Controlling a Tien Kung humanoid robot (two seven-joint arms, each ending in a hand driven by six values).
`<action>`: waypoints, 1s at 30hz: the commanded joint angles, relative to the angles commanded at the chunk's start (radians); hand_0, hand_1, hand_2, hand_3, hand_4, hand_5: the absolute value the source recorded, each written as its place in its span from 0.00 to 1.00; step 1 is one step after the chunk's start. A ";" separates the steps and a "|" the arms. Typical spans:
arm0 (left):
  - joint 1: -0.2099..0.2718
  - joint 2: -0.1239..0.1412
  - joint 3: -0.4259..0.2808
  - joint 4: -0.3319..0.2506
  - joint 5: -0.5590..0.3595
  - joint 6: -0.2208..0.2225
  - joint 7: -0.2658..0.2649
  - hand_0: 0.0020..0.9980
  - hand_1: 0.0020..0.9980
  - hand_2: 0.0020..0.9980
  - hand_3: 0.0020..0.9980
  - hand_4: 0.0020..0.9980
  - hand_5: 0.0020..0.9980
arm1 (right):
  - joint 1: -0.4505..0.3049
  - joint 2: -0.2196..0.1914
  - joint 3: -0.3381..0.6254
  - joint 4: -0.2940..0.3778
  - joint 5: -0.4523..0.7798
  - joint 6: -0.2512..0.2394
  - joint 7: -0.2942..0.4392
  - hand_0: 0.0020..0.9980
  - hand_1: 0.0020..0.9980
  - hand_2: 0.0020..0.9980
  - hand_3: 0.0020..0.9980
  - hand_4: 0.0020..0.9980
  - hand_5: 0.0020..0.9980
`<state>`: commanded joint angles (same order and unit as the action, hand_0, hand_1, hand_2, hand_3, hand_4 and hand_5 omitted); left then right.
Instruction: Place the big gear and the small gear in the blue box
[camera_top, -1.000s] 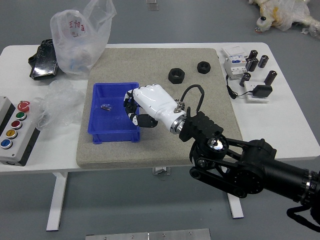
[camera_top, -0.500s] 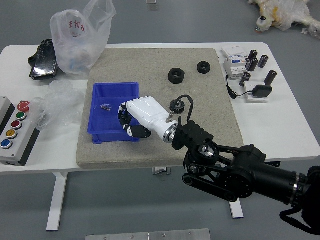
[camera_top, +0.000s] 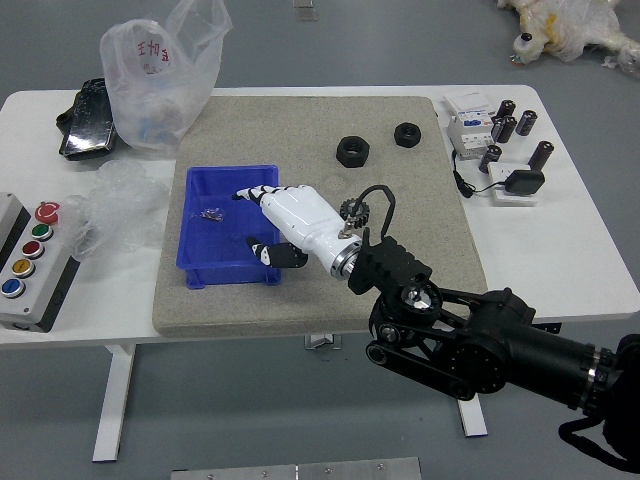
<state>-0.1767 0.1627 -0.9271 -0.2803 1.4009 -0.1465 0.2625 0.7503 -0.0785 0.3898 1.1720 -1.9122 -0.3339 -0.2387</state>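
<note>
One spread right hand (camera_top: 306, 222) hovers over the blue box (camera_top: 208, 245).

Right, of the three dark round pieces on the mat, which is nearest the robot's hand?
The toothed gear, beside the hand; the other two lie farther back.

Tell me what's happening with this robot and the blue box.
The robot's right hand is open over the right side of the blue box, with nothing visible in its grasp. Inside lies a small shiny item, too small to identify. A black toothed gear sits outside on the mat, so the job looks unfinished. Two black ring-like parts lie farther back. The left arm is out of view.
</note>
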 joint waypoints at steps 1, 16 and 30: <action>0.000 0.000 0.000 0.000 0.000 0.000 0.000 0.72 0.61 0.59 0.67 0.69 0.49 | 0.000 -0.002 0.013 -0.006 0.003 -0.003 0.001 0.41 0.73 0.82 0.85 0.60 0.20; -0.004 0.000 -0.003 -0.001 0.007 -0.003 0.001 0.72 0.61 0.60 0.67 0.69 0.49 | 0.104 -0.067 0.017 -0.222 0.135 0.134 -0.052 0.43 0.81 0.95 0.97 0.92 0.37; -0.006 -0.001 -0.003 -0.001 0.013 -0.005 0.001 0.72 0.61 0.60 0.67 0.69 0.49 | 0.154 -0.035 -0.117 -0.366 0.209 0.179 -0.049 0.43 0.80 0.92 0.97 1.00 0.45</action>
<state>-0.1830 0.1621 -0.9300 -0.2813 1.4141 -0.1519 0.2636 0.9040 -0.1134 0.2729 0.8063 -1.7032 -0.1546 -0.2879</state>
